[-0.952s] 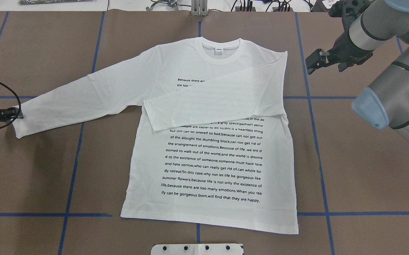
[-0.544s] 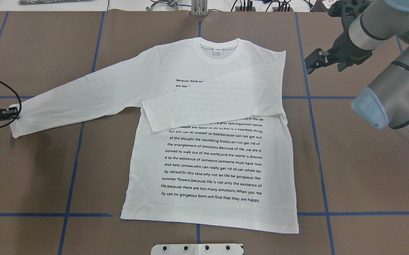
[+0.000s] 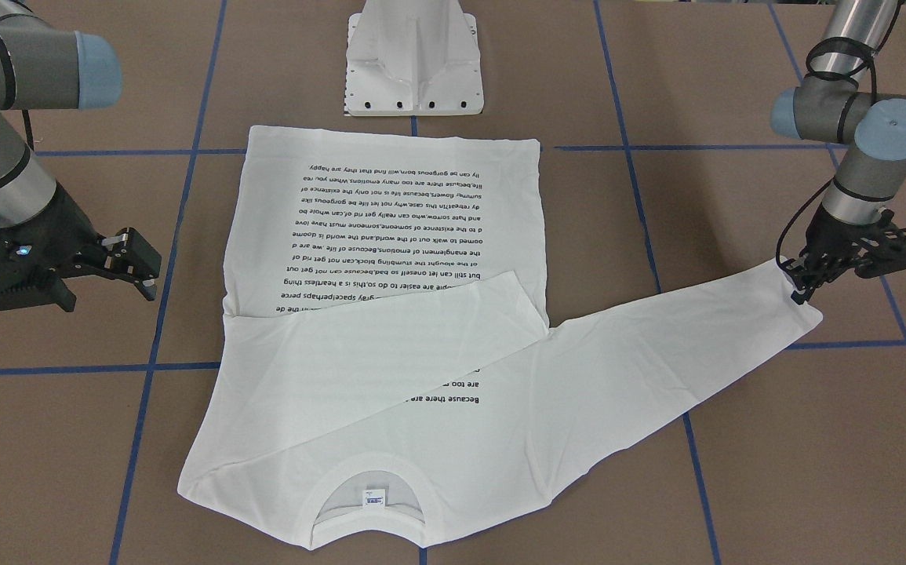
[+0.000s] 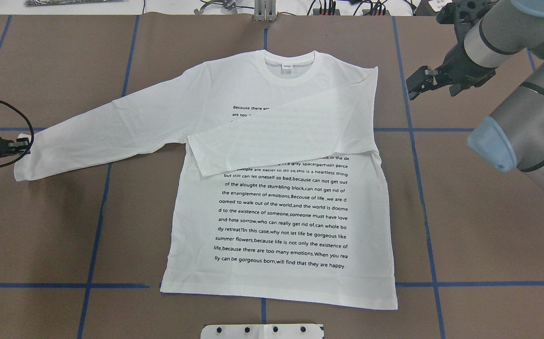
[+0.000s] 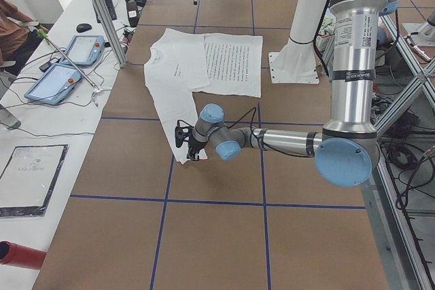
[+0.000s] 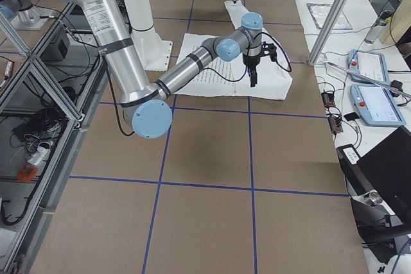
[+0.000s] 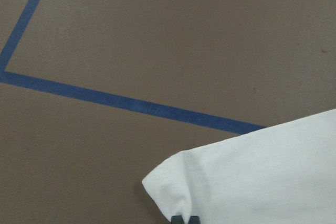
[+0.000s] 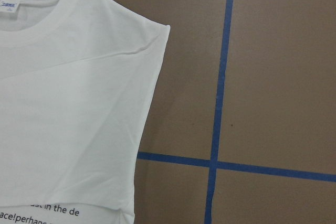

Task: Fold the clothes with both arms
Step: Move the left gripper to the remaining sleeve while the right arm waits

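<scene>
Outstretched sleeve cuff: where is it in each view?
Front-facing: cuff right, mid-height.
Overhead: cuff far left.
Exterior left: cuff centre.
Exterior right: cuff top centre.
Left wrist: cuff bottom centre.
Right wrist: not in it.
Landmark: left gripper pinching the cuff.

The T-shirt (image 4: 196, 226) is soft white cloth, matt and faintly creased, with a ribbed collar (image 4: 292, 81) and flat black print (image 4: 281, 221). Under the T-shirt the desk (image 4: 488, 235) wears matt brown paper-like sheeting, slightly grainy, crossed by smooth blue tape (image 4: 95, 245). By the T-shirt's hem the pedestal base (image 3: 415, 71) is white painted metal with a mild sheen. Either side of the T-shirt, the left arm (image 3: 837, 110) and right arm (image 4: 531, 108) show satin silvery metal tubes (image 5: 351, 93), smooth light-blue caps (image 4: 491, 143) and matt black jaws.
</scene>
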You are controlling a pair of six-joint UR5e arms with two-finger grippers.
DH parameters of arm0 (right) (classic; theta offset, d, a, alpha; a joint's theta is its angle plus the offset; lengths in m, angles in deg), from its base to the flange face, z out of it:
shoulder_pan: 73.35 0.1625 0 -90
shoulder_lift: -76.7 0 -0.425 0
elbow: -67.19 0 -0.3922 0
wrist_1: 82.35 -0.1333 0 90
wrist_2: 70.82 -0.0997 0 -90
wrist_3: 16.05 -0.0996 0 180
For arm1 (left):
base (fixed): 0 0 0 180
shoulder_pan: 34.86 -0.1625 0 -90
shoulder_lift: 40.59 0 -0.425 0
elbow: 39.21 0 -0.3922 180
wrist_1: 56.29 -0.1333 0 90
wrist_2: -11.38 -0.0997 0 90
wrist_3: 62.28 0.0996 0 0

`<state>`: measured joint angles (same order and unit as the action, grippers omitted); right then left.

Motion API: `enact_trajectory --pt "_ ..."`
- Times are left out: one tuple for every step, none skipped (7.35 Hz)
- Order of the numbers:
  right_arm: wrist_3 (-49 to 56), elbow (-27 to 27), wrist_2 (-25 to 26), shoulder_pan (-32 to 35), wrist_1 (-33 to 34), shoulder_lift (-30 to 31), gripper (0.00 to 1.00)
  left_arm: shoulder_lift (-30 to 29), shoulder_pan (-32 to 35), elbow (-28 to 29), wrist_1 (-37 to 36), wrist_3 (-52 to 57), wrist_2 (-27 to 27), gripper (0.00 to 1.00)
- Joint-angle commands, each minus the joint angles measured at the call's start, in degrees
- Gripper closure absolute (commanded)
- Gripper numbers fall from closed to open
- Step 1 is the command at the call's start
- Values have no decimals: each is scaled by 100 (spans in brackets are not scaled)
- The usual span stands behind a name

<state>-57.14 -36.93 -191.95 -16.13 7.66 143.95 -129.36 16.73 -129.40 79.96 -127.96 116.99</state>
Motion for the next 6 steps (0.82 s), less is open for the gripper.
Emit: enact_trajectory --pt "4 -3 -7 0 -18 52 0 -331 9 -1030 -1294 3 301 100" --pt "4 -11 -24 0 -18 104 0 -934 9 -1531 -2530 3 311 100" --pt "13 -38 -33 0 -27 192 0 -1619 9 -1771 -3560 3 320 100" --pt "47 -177 -103 9 -36 401 0 -2122 9 -1791 -4023 -110 477 100" --pt "91 -413 -295 18 -36 734 0 -2631 18 -1722 -4227 -311 905 100" --pt "196 -686 -306 26 -36 1094 0 -3324 26 -1460 -4421 -722 1231 100"
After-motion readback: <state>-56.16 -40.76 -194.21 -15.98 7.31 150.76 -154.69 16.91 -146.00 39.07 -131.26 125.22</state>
